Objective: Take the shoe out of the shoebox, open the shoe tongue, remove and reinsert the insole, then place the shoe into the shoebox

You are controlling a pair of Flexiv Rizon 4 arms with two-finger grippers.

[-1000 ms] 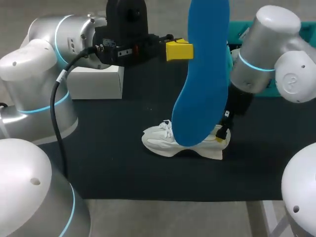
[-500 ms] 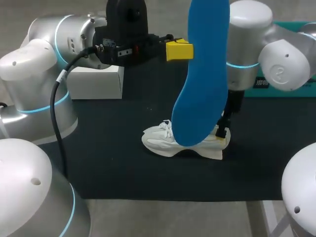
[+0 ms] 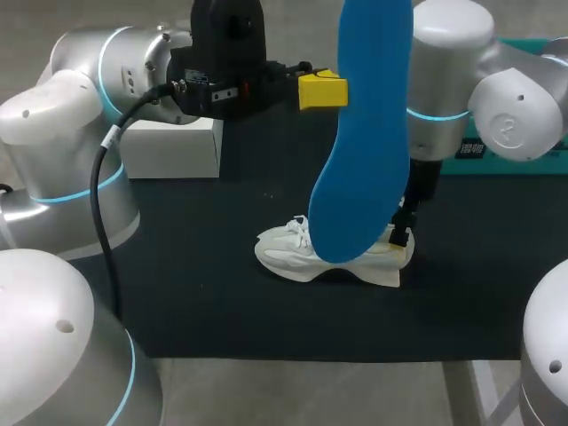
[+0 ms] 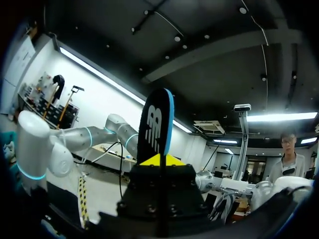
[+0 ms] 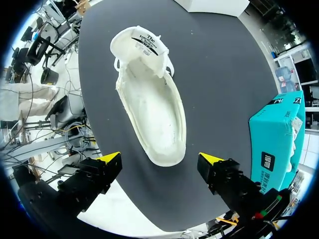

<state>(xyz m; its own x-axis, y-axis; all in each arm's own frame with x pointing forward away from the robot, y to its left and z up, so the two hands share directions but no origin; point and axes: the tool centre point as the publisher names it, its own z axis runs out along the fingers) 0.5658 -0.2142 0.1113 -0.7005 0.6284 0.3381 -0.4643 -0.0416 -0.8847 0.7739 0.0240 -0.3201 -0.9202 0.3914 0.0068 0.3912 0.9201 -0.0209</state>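
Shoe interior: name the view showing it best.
Right wrist view: it looks straight down into the empty white shoe. In the head view the blue insole hides most of it; the left wrist view shows none.

Blue insole [image 3: 364, 133], top side black. White shoe [image 3: 293, 257]. Teal shoebox [image 5: 276, 144]. Black mat [image 3: 204, 284]. White box [image 3: 173, 146]. Yellow fingertips [image 3: 321, 90].

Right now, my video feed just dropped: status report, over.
Left gripper shut on insole, held high and upright. Right gripper open at heel of shoe. Shoe opening unobstructed.
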